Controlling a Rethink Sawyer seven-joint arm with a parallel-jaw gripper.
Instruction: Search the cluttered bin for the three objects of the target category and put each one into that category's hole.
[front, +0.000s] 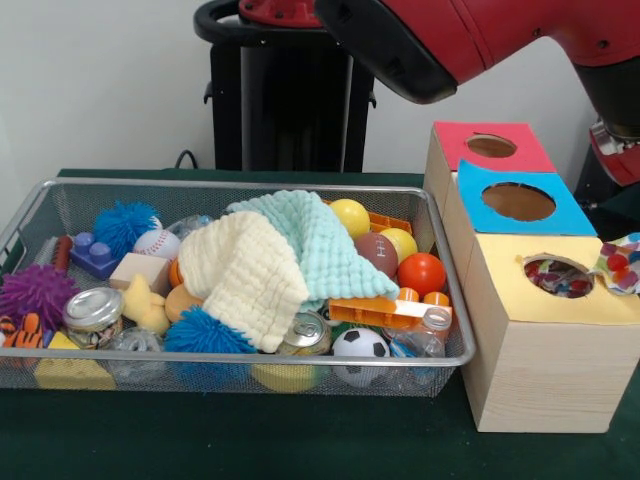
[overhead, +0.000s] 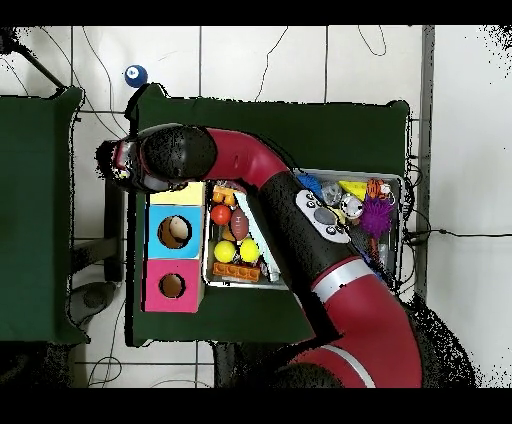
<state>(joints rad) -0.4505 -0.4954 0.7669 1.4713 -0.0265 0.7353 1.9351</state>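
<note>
Dark green cloth covers the table (front: 300, 450), and on it stand one wire bin (front: 240, 375) and, just beside it at 3 o'clock in the front view, one long wooden box (front: 540, 370) with three holes in its top: a red panel (front: 455, 140) at the far end, a blue panel (front: 500, 225) in the middle and a yellow panel (front: 520, 295) nearest the camera. One red and black arm (overhead: 290, 205) sweeps across the bin in the overhead view, running from 5 o'clock up toward 10 o'clock, its wrist over the box's yellow end. Its gripper (front: 625, 262) shows only at the front view's 3 o'clock edge, beside the yellow hole, masked by a crumpled multicoloured wrapper (front: 615, 258); the claw is closed, but whether it has hold of that wrapper, I cannot tell. Inside the bin lie two knitted cloths, one cream (front: 250, 270) and one mint (front: 315, 240), over the clutter. Balls are many: two yellow (front: 350, 215), one orange (front: 422, 272), one brown football (front: 377, 250), one baseball (front: 156, 242), one soccer ball (front: 360, 345). Two blue spiky pom-poms (front: 122, 222) and one purple one (front: 35, 292) lie there too, with two tin cans (front: 92, 310) and two orange toy bricks (front: 390, 310).
</note>
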